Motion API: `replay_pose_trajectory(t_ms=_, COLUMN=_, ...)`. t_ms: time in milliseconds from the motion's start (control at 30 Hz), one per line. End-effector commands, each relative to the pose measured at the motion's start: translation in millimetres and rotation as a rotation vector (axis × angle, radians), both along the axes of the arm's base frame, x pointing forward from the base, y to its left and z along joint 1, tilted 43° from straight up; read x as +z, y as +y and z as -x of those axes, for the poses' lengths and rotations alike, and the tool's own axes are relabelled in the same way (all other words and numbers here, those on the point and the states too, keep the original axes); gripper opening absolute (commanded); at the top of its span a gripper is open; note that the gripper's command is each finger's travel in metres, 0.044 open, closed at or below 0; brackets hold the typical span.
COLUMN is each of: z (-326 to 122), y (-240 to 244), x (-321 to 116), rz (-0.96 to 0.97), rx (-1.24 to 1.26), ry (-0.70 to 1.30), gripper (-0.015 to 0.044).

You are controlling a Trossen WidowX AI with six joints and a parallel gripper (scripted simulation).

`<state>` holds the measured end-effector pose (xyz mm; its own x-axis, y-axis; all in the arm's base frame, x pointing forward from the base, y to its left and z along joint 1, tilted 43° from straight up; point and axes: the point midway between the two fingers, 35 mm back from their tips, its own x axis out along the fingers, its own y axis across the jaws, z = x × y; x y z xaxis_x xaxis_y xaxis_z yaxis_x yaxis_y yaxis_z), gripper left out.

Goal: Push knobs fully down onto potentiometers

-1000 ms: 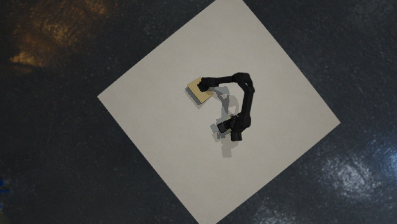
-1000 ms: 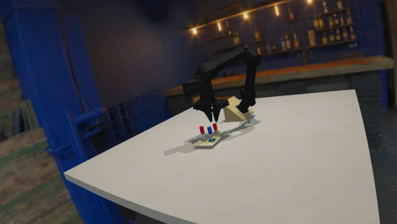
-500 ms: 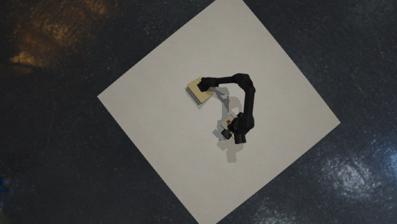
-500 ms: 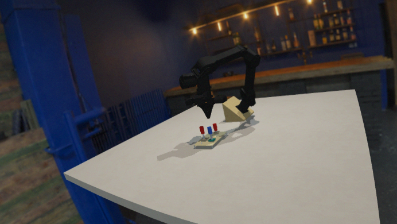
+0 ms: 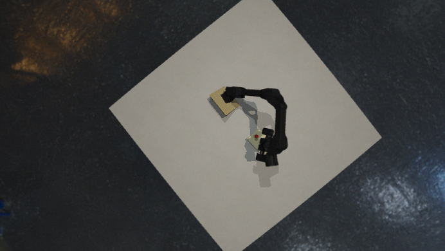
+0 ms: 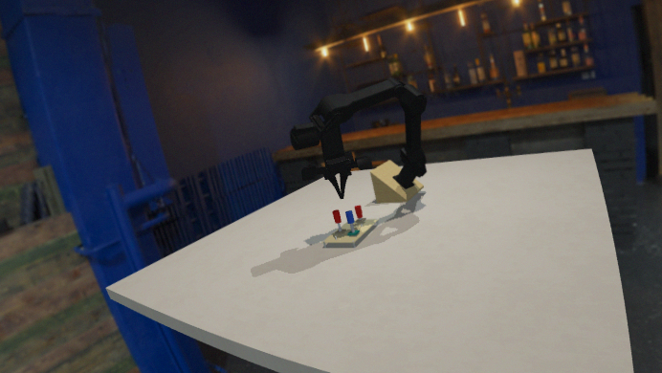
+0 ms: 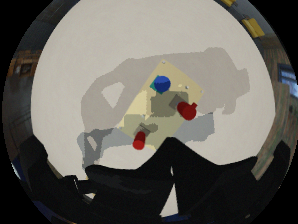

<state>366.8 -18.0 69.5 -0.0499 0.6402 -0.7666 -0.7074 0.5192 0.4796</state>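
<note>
The circuit board lies low on the table. A red knob with a small side pointer and a blue knob stand at one end. In the exterior view, pale shaft shows beneath both; a teal base is under the blue one. Another red knob stands at the other end; its gap is hard to judge. My gripper is shut and empty, pointing down above the knobs, touching none. The arm hides part of the board in the top view.
A tan wedge-shaped block stands under the arm's base. The arm arches from there to the board. The white table carries shadows of the arm around the board.
</note>
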Motion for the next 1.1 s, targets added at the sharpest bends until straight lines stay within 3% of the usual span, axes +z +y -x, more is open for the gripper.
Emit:
replay_pose_trajectory(t_ms=0, z=-6.8, y=0.6, x=-2.5, rz=-0.019, rx=0.12, ry=-0.085, gripper=0.0)
replay_pose_trajectory(t_ms=633, z=-33.6, y=1.1, x=-3.6, rz=-0.084, rx=0.62, ry=-0.487, gripper=0.0)
replay_pose_trajectory(t_ms=1067, z=-34.6, y=0.8, x=-3.4, rz=-0.086, rx=0.637, ry=-0.502, gripper=0.0)
